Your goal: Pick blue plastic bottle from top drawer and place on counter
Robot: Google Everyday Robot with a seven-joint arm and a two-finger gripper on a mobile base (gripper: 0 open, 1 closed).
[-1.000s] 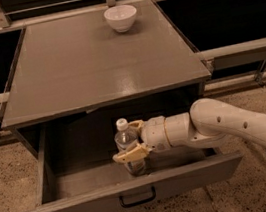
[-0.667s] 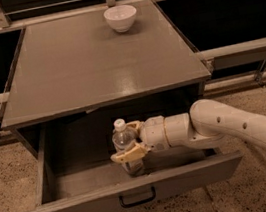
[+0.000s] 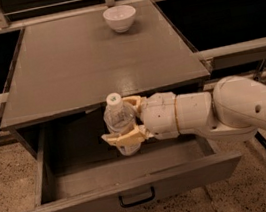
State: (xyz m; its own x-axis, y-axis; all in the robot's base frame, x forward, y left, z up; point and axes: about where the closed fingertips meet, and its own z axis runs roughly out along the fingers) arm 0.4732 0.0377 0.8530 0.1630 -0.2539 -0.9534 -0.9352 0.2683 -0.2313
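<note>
Camera view: The top drawer (image 3: 127, 190) stands pulled out beneath the grey surface (image 3: 94, 58). The tool (image 3: 123, 121) is inside the drawer opening, reaching in from the right on the white arm (image 3: 235, 108). Its two fingers (image 3: 123, 139) are clenched around the blue plastic bottle (image 3: 118, 116). The bottle is upright over the drawer's interior, with its white cap level with the front edge of the surface. A white bowl (image 3: 120, 18) sits at the far edge of the surface.

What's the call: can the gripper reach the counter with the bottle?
Probably yes. The gripper, shut on the blue plastic bottle, is over the open top drawer near the front edge of the counter; the white bowl sits far back.
</note>
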